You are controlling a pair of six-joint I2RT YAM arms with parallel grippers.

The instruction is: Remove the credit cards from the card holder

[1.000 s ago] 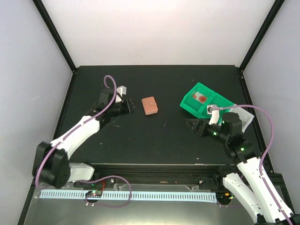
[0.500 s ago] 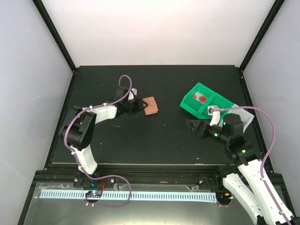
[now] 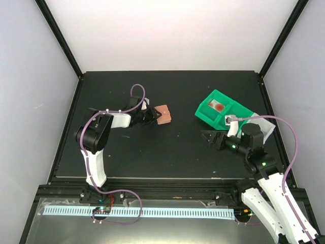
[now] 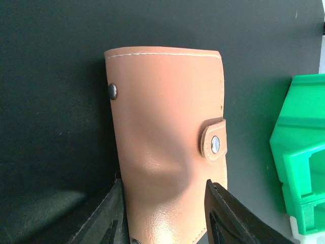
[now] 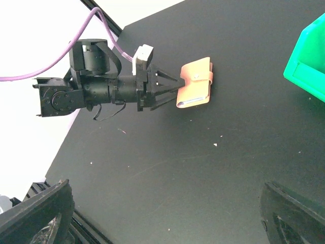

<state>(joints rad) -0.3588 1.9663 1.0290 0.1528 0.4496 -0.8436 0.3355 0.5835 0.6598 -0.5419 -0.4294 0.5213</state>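
Squarely, left end effector [image 4: 164, 183] pinches card holder [image 4: 162, 101].

Your left arm [image 3: 94, 168] and right arm [image 3: 278, 190] were white-shelled with black joints [image 3: 94, 137], black wedge fingers [image 4: 228, 216], a purple cable [image 3: 259, 116] each, green lights [image 3: 233, 146] on the right one, and a white camera block [image 5: 142, 53] on the left.

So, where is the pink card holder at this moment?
In the top view the card holder is left of centre of the table, one end between the fingers of the left gripper, with the green bin farther to its right.
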